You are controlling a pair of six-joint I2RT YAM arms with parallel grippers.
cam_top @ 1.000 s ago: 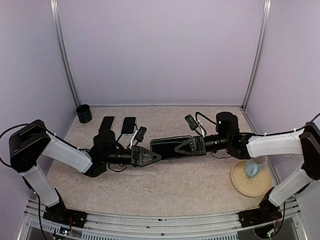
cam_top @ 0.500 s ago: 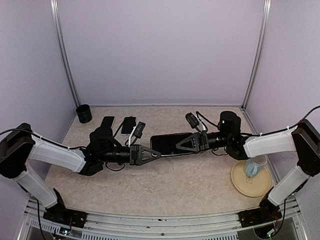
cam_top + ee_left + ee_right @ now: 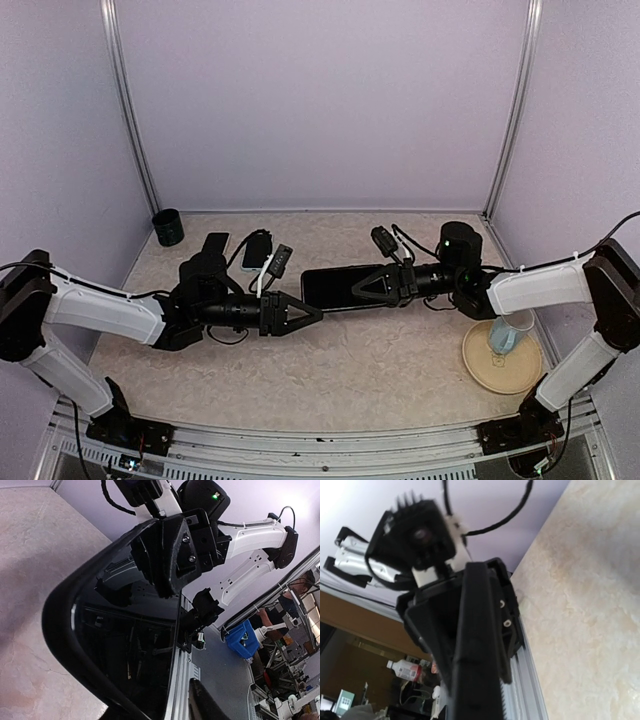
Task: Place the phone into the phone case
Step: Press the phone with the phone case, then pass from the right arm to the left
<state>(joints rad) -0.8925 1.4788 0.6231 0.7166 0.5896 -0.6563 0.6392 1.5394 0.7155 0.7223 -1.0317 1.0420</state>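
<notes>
A black phone [image 3: 332, 288] hangs level above the table's middle, seated in a black phone case whose matte rim [image 3: 59, 630] curves round the glossy screen [image 3: 130, 650]. My right gripper [image 3: 360, 288] is shut on the case's right end. In the right wrist view the case [image 3: 477, 670] runs edge-on up the frame. My left gripper [image 3: 312, 313] sits at the phone's near left corner, open. Its one visible finger [image 3: 205, 705] stands apart from the phone's edge, and its other finger is hidden behind the phone.
A black cup [image 3: 168, 227] stands at the back left. Two dark phone-sized slabs [image 3: 214, 244] [image 3: 257, 249] lie behind the left arm. A beige plate [image 3: 478, 372] with a clear cup [image 3: 506, 335] on it sits at the right, under the right arm.
My left gripper's jaws have opened off the phone's left end and the left arm has risen slightly. My right gripper has lifted the cased phone slightly and kept its grip.
</notes>
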